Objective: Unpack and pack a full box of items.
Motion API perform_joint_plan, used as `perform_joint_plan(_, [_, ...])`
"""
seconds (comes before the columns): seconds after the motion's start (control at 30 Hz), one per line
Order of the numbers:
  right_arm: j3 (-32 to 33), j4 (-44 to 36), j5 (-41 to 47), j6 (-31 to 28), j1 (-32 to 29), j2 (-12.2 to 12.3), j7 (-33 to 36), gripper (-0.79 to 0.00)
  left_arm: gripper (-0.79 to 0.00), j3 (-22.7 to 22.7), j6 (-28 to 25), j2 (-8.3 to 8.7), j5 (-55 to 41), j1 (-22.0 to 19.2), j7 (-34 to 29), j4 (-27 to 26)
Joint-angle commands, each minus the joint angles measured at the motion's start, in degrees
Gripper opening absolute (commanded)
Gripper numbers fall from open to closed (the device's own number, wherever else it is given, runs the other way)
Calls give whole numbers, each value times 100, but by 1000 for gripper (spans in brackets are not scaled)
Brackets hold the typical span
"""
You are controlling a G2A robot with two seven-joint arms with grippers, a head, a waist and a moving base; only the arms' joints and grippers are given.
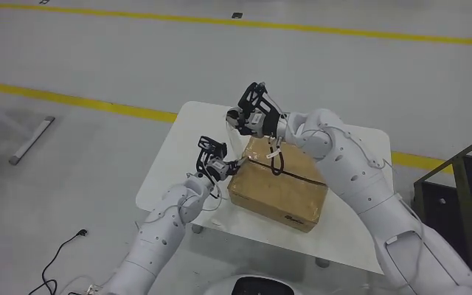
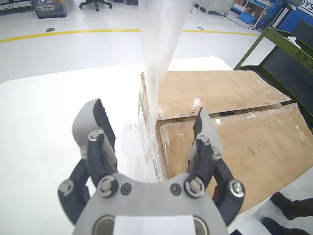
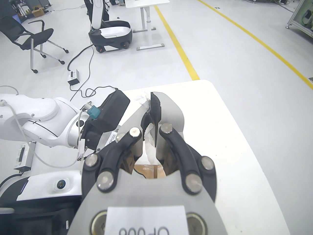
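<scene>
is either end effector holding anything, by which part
The right end effector pinches the free upper end of a tape strip rising from the cardboard box; left end effector open, holding nothing.

Box (image 1: 279,188): we see matt brown cardboard, rough at the edges.
Tape (image 2: 195,102): we read it as glossy clear plastic, wrinkled.
Film (image 2: 160,37): we see thin, cloudy, translucent plastic.
Table (image 1: 193,140): we find a smooth white top, slightly glossy.
Pads (image 2: 104,121): we see a black, rough-textured facing.

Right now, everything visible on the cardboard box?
Brown cardboard box, rectangular, lying flat on the white table. Both top flaps down, dark gap along the seam, glossy clear film remnants on them, printed label on one end. A translucent strip rises from that end, pinched by the right gripper.
</scene>
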Motion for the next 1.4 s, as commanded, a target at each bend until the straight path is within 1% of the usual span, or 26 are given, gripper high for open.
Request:
perform_joint_plan(0.0, [-3, 4, 32, -15, 10, -10, 24, -785, -714, 26, -5, -11, 15, -10, 40, 36])
perform_joint_plan(0.03, [-6, 7, 41, -12, 14, -17, 32, -785, -785, 35, -3, -19, 0, -22, 49, 60])
perform_joint_plan(0.2, [-6, 60, 109, -22, 25, -46, 39, -785, -785, 75, 31, -51, -4, -83, 112, 168])
perform_joint_plan(0.47, [6, 162, 139, -145, 4, -67, 76, -779, -785, 12, 45, -49, 29, -120, 140, 286])
perform_joint_plan(0.5, [9, 174, 140, -152, -5, -69, 75, -622, -785, 0, 50, -48, 19, -121, 133, 289])
perform_joint_plan(0.53, [9, 186, 145, -140, -13, -72, 76, -416, -785, -15, 67, -49, -3, -121, 123, 288])
perform_joint_plan(0.57, [14, 203, 151, -109, -20, -76, 69, 0, -785, -31, 88, -49, -19, -124, 114, 282])
perform_joint_plan(0.7, [43, 268, 174, 39, -19, -93, 57, 0, -785, -95, 184, -48, -69, -139, 47, 277])
perform_joint_plan(0.9, [172, 400, 376, 363, -8, -104, 151, 0, -785, -241, 266, -42, -260, -158, -8, 423])
perform_joint_plan(0.93, [183, 423, 388, 410, -16, -103, 197, 0, -745, -255, 269, -40, -269, -167, -26, 444])
perform_joint_plan(0.97, [194, 461, 381, 511, -25, -101, 270, 0, -727, -273, 286, -39, -287, -170, -35, 465])
perform_joint_plan(1.0, [214, 507, 445, 628, -59, -102, 325, 0, -767, -288, 294, -39, -308, -169, -40, 483])
perform_joint_plan(1.07, [277, 576, 635, 906, -133, -106, 420, 0, -763, -310, 303, -37, -318, -165, -41, 513])
perform_joint_plan(1.1, [307, 562, 676, 1002, -150, -104, 447, 0, -785, -317, 299, -36, -319, -164, -38, 520])
perform_joint_plan(1.23, [465, 508, 604, 1359, -260, -60, 422, 0, -782, -372, 355, -42, -470, -139, -114, 548])
perform_joint_plan(1.27, [518, 471, 592, 1397, -310, -44, 373, 0, -763, -383, 351, -44, -510, -139, -137, 549])
perform_joint_plan(1.3, [566, 433, 573, 1428, -371, -26, 346, 0, -782, -394, 345, -44, -534, -136, -147, 554])
perform_joint_plan(1.37, [657, 324, 494, 1502, -519, 15, 301, 0, -785, -409, 353, -40, -527, -130, -153, 566])
